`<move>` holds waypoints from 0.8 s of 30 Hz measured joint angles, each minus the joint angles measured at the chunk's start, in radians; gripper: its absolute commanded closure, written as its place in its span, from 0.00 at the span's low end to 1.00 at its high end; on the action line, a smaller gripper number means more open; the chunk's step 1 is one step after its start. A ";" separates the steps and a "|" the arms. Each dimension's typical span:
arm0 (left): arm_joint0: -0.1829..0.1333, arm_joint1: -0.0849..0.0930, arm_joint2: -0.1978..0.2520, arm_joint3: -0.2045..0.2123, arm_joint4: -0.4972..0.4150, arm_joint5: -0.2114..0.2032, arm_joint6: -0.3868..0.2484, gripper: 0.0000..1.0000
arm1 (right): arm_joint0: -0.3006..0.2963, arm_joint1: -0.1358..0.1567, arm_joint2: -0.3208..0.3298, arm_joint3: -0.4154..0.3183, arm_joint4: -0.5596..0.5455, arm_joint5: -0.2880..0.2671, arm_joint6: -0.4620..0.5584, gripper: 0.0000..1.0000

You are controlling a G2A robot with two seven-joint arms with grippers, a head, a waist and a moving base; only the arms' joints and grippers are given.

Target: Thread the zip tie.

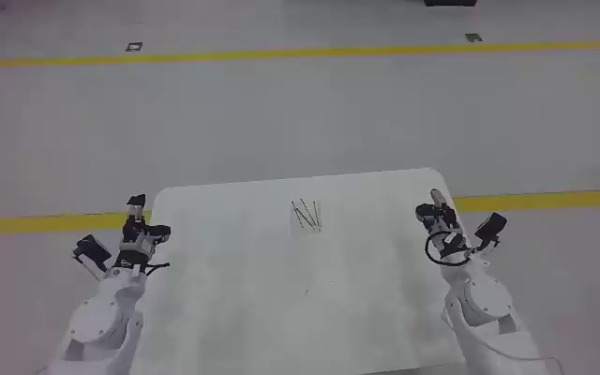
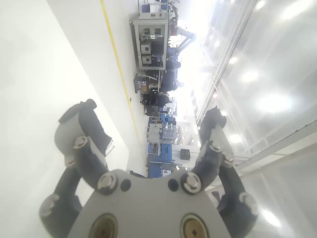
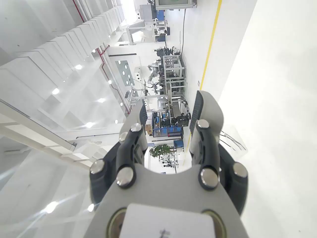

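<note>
We're in a big industrial robotics hall, no question. Pale glossy floor (image 1: 300,122) stretches all around, with a yellow lane line (image 1: 281,53) running across the far side and a second yellow line (image 1: 534,201) passing under the white table (image 1: 234,300). Out in the room there's an aluminium-framed equipment cabinet (image 2: 151,43) packed with electronics boxes, and blue workbenches (image 2: 161,149) farther off. Overhead, a high ceiling with round lights (image 3: 55,91), a red pipe (image 3: 73,1), and a potted plant (image 3: 161,149) among distant workstations.

I logged a white table (image 1: 234,300) with rounded far corners. A few thin black zip ties (image 1: 307,216) lay loosely crossed on it (toward the far edge, about midway across).
</note>
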 measured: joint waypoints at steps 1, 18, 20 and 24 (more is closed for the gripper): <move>0.000 0.000 0.000 0.000 0.000 0.000 0.000 0.00 | 0.000 0.000 0.000 0.000 0.000 0.000 0.000 0.00; -0.110 0.006 0.154 0.031 0.270 0.132 -0.222 0.00 | -0.081 -0.005 0.084 0.119 -0.095 -0.307 0.086 0.00; -0.110 0.006 0.153 0.030 0.263 0.131 -0.220 0.00 | -0.081 -0.005 0.085 0.120 -0.098 -0.307 0.086 0.00; -0.109 0.006 0.153 0.030 0.262 0.131 -0.219 0.00 | -0.080 -0.005 0.084 0.119 -0.097 -0.306 0.085 0.00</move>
